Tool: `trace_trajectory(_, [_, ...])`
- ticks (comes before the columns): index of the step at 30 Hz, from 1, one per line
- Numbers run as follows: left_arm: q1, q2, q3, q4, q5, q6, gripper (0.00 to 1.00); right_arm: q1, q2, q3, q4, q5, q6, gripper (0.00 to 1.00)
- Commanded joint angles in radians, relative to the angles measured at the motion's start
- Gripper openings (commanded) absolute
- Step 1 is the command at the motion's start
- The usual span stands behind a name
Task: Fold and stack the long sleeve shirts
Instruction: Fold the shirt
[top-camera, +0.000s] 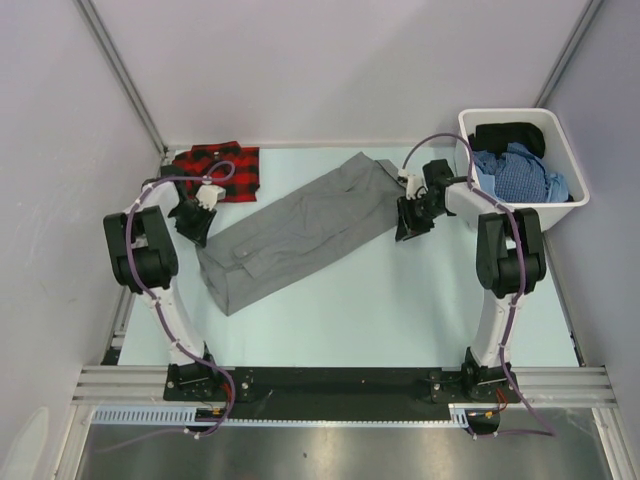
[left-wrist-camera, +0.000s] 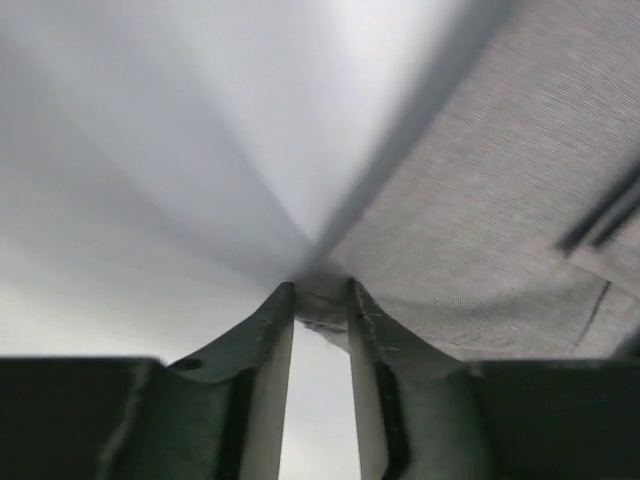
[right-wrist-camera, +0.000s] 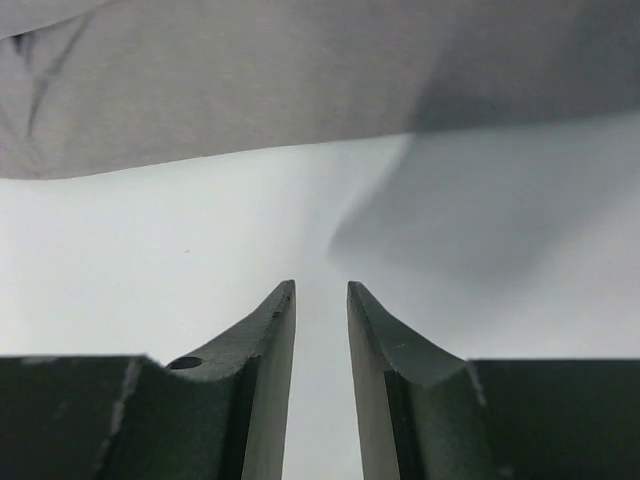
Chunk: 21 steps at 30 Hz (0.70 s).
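The grey shirt (top-camera: 300, 230) lies flat and diagonal across the table, from near left to far right. The red-and-black plaid shirt (top-camera: 222, 168) lies folded at the back left. My left gripper (top-camera: 200, 232) is at the grey shirt's left edge. In the left wrist view the gripper (left-wrist-camera: 321, 290) is nearly closed, with the hem of the grey cloth (left-wrist-camera: 480, 230) between its tips but not yet pinched. My right gripper (top-camera: 408, 228) is at the shirt's right end. In the right wrist view the gripper (right-wrist-camera: 321, 288) stands slightly apart and empty, with the grey cloth (right-wrist-camera: 250, 90) just ahead of it.
A white bin (top-camera: 510, 113) stands at the back right and holds blue cloth (top-camera: 525, 172) and black cloth (top-camera: 512, 135). Grey walls close in the table at the left, back and right. The plaid shirt lies just behind my left arm.
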Motion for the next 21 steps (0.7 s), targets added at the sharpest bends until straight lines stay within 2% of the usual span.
trace_trajectory(1, [0.027, 0.045, 0.064, -0.023, -0.049, 0.011, 0.3, -0.016, 0.016, 0.011, 0.038, -0.067, 0.111, 0.33])
trace_trajectory(4, [0.028, 0.058, 0.067, -0.027, -0.039, 0.008, 0.26, -0.039, 0.036, 0.012, 0.064, -0.093, 0.16, 0.34])
trace_trajectory(6, [0.028, 0.062, 0.068, -0.03, -0.042, 0.002, 0.28, -0.059, 0.059, 0.009, 0.078, -0.113, 0.186, 0.35])
trace_trajectory(7, [0.031, 0.045, 0.071, -0.041, -0.012, 0.002, 0.32, -0.065, 0.068, 0.011, 0.082, -0.125, 0.208, 0.35])
trace_trajectory(8, [0.034, 0.023, 0.064, -0.044, 0.022, 0.007, 0.43, -0.066, 0.079, 0.012, 0.088, -0.131, 0.223, 0.35])
trace_trajectory(10, [0.037, -0.088, 0.021, -0.04, 0.153, 0.04, 0.52, -0.072, 0.087, 0.011, 0.128, -0.139, 0.255, 0.35])
trace_trajectory(11, [0.036, -0.139, 0.002, -0.032, 0.201, 0.055, 0.62, -0.074, 0.093, 0.008, 0.148, -0.14, 0.3, 0.35])
trace_trajectory(14, [0.019, -0.3, -0.08, -0.007, 0.306, 0.112, 0.71, -0.074, 0.102, -0.009, 0.229, -0.122, 0.398, 0.35])
trace_trajectory(18, [-0.048, -0.428, -0.142, -0.024, 0.338, 0.19, 0.73, -0.08, 0.123, -0.038, 0.361, -0.071, 0.499, 0.31])
trace_trajectory(21, [-0.113, -0.503, -0.197, -0.078, 0.343, 0.267, 0.73, -0.082, 0.174, 0.004, 0.365, -0.033, 0.528, 0.3])
